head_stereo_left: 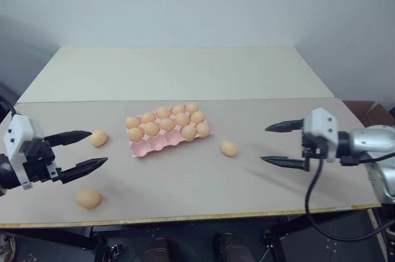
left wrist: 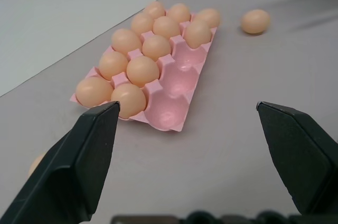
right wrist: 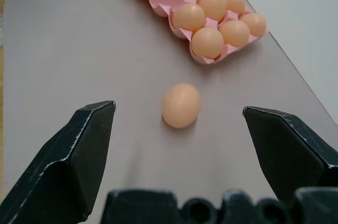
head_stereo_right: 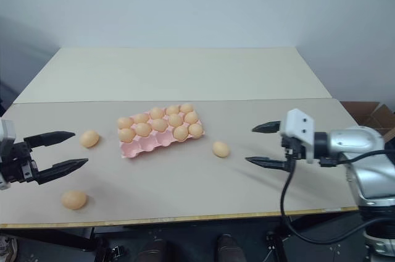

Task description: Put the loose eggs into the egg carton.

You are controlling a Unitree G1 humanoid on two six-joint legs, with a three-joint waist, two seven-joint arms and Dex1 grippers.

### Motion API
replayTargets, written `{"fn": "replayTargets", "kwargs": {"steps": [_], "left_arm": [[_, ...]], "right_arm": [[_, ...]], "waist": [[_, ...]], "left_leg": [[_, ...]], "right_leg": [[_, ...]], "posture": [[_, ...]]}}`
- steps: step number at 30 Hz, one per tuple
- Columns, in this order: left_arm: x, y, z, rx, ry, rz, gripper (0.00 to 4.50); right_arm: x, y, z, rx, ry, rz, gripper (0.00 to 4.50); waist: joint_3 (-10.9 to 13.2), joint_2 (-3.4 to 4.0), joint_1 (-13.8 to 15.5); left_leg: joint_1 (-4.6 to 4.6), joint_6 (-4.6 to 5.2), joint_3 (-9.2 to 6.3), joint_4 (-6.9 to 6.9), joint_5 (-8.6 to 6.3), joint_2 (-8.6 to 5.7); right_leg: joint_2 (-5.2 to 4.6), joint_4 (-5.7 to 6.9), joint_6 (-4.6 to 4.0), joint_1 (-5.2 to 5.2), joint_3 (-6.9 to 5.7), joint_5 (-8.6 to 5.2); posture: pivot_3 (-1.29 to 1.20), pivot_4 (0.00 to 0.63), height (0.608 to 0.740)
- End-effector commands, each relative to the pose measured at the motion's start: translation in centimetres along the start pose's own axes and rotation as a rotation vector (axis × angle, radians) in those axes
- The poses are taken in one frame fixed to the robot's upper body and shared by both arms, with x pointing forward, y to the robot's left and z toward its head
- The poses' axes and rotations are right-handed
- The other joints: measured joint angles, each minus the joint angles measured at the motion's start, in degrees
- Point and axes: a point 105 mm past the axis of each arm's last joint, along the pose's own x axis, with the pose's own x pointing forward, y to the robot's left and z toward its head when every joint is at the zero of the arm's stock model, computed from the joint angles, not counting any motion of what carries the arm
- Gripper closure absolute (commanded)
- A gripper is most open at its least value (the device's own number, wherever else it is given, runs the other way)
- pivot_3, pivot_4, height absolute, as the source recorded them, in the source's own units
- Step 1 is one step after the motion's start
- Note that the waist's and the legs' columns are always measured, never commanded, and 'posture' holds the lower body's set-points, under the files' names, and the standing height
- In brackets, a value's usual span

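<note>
While the egg carton (head_stereo_left: 166, 131) sits mid-table with three cups of its near row bare, we see three loose eggs: one (head_stereo_left: 228, 148) just right of the carton, two left (head_stereo_left: 98, 138) (head_stereo_left: 88, 198). Our right gripper (head_stereo_left: 284, 144), jaws spread and empty, points left with the right-hand egg centred ahead, well apart. Our left gripper (head_stereo_left: 83, 149), likewise spread, hovers between the left eggs.
</note>
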Motion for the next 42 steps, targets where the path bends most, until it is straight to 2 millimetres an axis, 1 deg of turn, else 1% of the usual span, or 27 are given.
{"fn": "replayTargets", "kwargs": {"steps": [1, 2, 6, 9, 12, 15, 17, 19, 21, 23, 25, 27, 30, 36, 42], "left_arm": [[0.0, -0.1, 0.9, 0.047, -0.01, -0.006, 0.0], [0.1, -0.1, 0.9, 0.048, -0.011, -0.007, 0.0], [0.2, -0.1, 1.0, 0.05, -0.01, -0.01, 0.0], [0.1, -0.1, 1.0, 0.051, -0.008, -0.01, 0.0], [-0.1, -0.2, 1.0, 0.056, 0.004, -0.006, 0.0], [-0.2, -0.2, 1.1, 0.057, 0.006, -0.003, 0.0], [-0.3, -0.3, 1.1, 0.058, 0.007, -0.001, 0.0], [-0.3, -0.3, 1.1, 0.059, 0.007, 0.002, 0.0], [-0.4, -0.4, 1.1, 0.057, 0.008, 0.005, 0.0], [-0.4, -0.4, 1.1, 0.057, 0.008, 0.007, 0.0], [-0.4, -0.3, 1.1, 0.056, 0.008, 0.008, 0.0], [-0.4, -0.3, 1.0, 0.056, 0.008, 0.009, 0.0], [-0.3, -0.3, 1.0, 0.056, 0.008, 0.008, 0.0], [-0.5, -0.4, 1.0, 0.058, 0.007, 0.014, 0.0], [-0.7, -0.6, 0.9, 0.057, 0.007, 0.025, 0.0]], "right_arm": [[2.5, -0.7, 0.6, -0.042, 0.015, -0.05, 0.03], [3.8, -0.7, 0.2, -0.036, 0.04, -0.05, 0.03], [7.3, -0.5, -1.1, -0.037, 0.127, -0.057, 0.03], [8.7, -0.7, -2.0, -0.036, 0.181, -0.075, 0.03], [9.5, -1.2, -3.1, -0.066, 0.255, -0.101, 0.03], [9.5, -1.3, -3.2, -0.057, 0.258, -0.099, 0.59], [9.5, -1.4, -3.0, -0.037, 0.24, -0.097, 1.3], [9.4, -1.2, -2.6, -0.03, 0.218, -0.085, 1.99], [9.6, -1.1, -1.1, -0.031, 0.161, -0.075, 2.62], [9.8, -1.1, -0.1, -0.035, 0.122, -0.074, 2.93], [10.7, -1.2, 2.1, -0.051, 0.063, -0.068, 2.99], [11.7, -1.1, 3.7, -0.065, 0.018, -0.057, 2.99], [13.4, -0.7, 5.2, -0.082, -0.02, -0.033, 2.99], [17.3, -1.0, 6.9, -0.099, -0.049, -0.057, 2.99], [19.6, -0.8, 7.4, -0.115, -0.05, -0.055, 2.99]], "waist": [[0.0, 0.0, -0.1], [0.0, 0.0, 0.0], [0.0, 0.0, 0.0], [0.0, 0.0, 0.2], [0.0, 0.0, 0.2], [0.0, 0.0, 0.2], [0.0, -0.01, 0.1], [0.0, 0.0, 0.1], [0.0, 0.0, 0.0], [0.0, 0.0, -0.2], [0.0, 0.0, -0.3], [0.0, 0.0, -0.4], [0.0, 0.0, -0.2], [0.0, 0.0, -0.2], [0.0, 0.0, -0.2]], "left_leg": [[0.0, 0.0, 0.01, 0.0, 0.0, 0.0], [-0.01, 0.0, 0.02, 0.0, 0.0, 0.0], [-0.1, 0.0, 0.02, 0.0, 0.0, -0.01], [-0.17, 0.01, 0.01, 0.0, 0.01, -0.03], [-0.19, 0.01, 0.01, 0.01, 0.01, -0.06], [-0.17, 0.01, 0.0, 0.01, 0.01, -0.05], [-0.17, 0.01, -0.01, 0.01, 0.01, -0.03], [-0.17, 0.01, -0.02, 0.01, 0.01, -0.01], [-0.15, 0.01, -0.02, 0.01, 0.01, -0.01], [-0.15, 0.01, -0.02, 0.01, 0.01, 0.0], [-0.15, 0.01, -0.02, 0.01, 0.01, 0.03], [-0.12, 0.01, -0.02, 0.01, 0.01, 0.05], [-0.09, 0.01, -0.04, 0.01, 0.01, 0.08], [-0.16, 0.0, -0.04, 0.01, 0.01, 0.04], [-0.17, 0.0, -0.05, 0.01, 0.01, 0.05]], "right_leg": [[0.0, 0.0, 0.0, 0.0, 0.0, 0.0], [0.0, 0.0, 0.0, 0.0, 0.01, 0.0], [0.0, -0.01, -0.01, -0.06, -0.01, 0.01], [-0.01, -0.01, -0.02, -0.08, -0.01, 0.01], [-0.04, -0.02, -0.01, -0.07, -0.01, 0.02], [-0.03, -0.02, -0.02, -0.06, -0.02, 0.02], [0.0, 0.0, -0.02, -0.07, -0.03, 0.02], [0.02, 0.0, -0.02, -0.07, -0.04, 0.02], [0.02, 0.01, -0.02, -0.06, -0.03, 0.02], [0.03, 0.02, -0.01, -0.07, -0.03, 0.02], [0.06, 0.03, -0.01, -0.07, -0.03, 0.03], [0.07, 0.07, -0.01, -0.08, -0.03, 0.03], [0.1, 0.09, -0.02, -0.07, -0.06, 0.03], [0.05, 0.06, -0.07, -0.08, -0.07, 0.06], [0.05, 0.07, -0.14, -0.08, -0.09, 0.1]], "posture": [[0.0, 0.15, 0.74], [0.0, 0.15, 0.74], [0.0, 0.15, 0.74], [0.0, 0.15, 0.74], [0.0, 0.15, 0.74], [0.0, 0.15, 0.74], [0.0, 0.15, 0.74], [0.0, 0.15, 0.74], [0.0, 0.15, 0.74], [0.0, 0.15, 0.74], [0.0, 0.15, 0.74], [0.0, 0.15, 0.74], [0.0, 0.15, 0.74], [0.0, 0.15, 0.74], [0.0, 0.15, 0.74]]}}
